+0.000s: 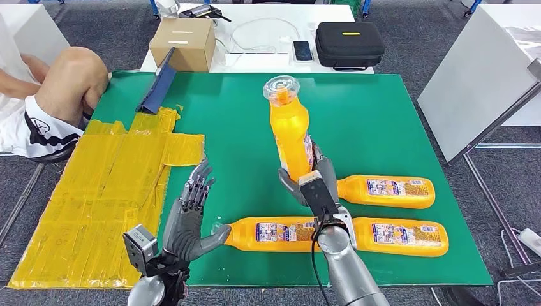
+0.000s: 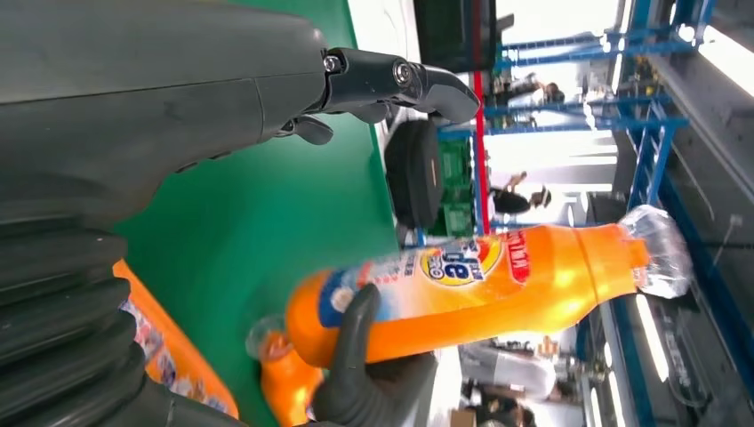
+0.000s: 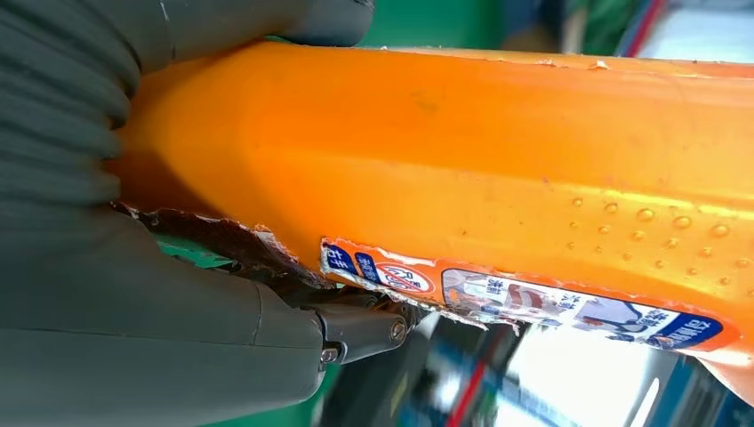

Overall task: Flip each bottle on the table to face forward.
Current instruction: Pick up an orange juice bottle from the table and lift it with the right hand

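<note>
Your right robot hand [image 1: 311, 182] gripped the upright bottle [image 1: 289, 131] low, apparently; it could topple. Left robot hand [image 1: 191, 220] hung open, empty.

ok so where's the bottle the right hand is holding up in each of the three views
Head view: the held bottle stands upright above the middle of the green table, its base in the right hand.
Left wrist view: it lies across the lower picture, clear cap toward the picture's right edge.
Right wrist view: its orange body runs across the frame, torn label along one edge.
Shared landmark: the green table.
</note>
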Robot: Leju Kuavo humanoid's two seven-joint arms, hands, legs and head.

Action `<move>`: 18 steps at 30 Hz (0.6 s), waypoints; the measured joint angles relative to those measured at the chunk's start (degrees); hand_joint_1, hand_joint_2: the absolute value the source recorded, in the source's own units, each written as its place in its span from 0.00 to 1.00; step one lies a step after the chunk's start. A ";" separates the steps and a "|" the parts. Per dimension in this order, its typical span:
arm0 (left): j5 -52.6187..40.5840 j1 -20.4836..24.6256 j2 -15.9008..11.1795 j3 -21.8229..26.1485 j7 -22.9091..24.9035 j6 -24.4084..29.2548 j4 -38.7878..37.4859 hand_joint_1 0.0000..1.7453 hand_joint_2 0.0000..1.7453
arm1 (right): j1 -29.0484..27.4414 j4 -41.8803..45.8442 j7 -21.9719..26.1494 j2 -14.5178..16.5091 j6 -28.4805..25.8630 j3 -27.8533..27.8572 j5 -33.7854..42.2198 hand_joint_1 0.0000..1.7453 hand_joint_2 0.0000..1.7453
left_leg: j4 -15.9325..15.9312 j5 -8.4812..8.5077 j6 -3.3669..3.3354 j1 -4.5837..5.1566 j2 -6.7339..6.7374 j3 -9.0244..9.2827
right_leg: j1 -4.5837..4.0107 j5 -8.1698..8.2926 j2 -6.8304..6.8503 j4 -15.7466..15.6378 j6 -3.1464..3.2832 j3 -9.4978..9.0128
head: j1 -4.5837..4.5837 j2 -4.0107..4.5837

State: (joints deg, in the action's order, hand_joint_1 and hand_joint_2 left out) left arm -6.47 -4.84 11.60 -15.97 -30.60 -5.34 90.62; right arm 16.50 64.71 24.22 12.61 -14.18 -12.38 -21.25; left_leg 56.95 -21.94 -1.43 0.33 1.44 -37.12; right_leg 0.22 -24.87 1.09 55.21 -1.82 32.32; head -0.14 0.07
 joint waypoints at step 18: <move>-1.10 0.10 -1.98 -3.83 1.71 0.92 2.44 0.00 1.00 | -6.61 6.98 1.79 1.91 4.66 -4.46 2.13 1.00 1.00 | 0.00 0.02 -0.02 0.02 0.02 0.02 | 0.01 0.01 0.00 0.00 0.00 0.00 | 0.01 0.00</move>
State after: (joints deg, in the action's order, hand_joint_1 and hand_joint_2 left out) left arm -7.57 -4.74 9.62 -19.80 -28.89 -4.42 93.06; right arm 9.89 71.69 26.00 14.52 -9.51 -16.84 -19.13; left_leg 56.95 -21.92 -1.45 0.35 1.46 -37.10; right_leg 0.24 -24.86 1.09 55.21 -1.82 32.32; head -0.13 0.07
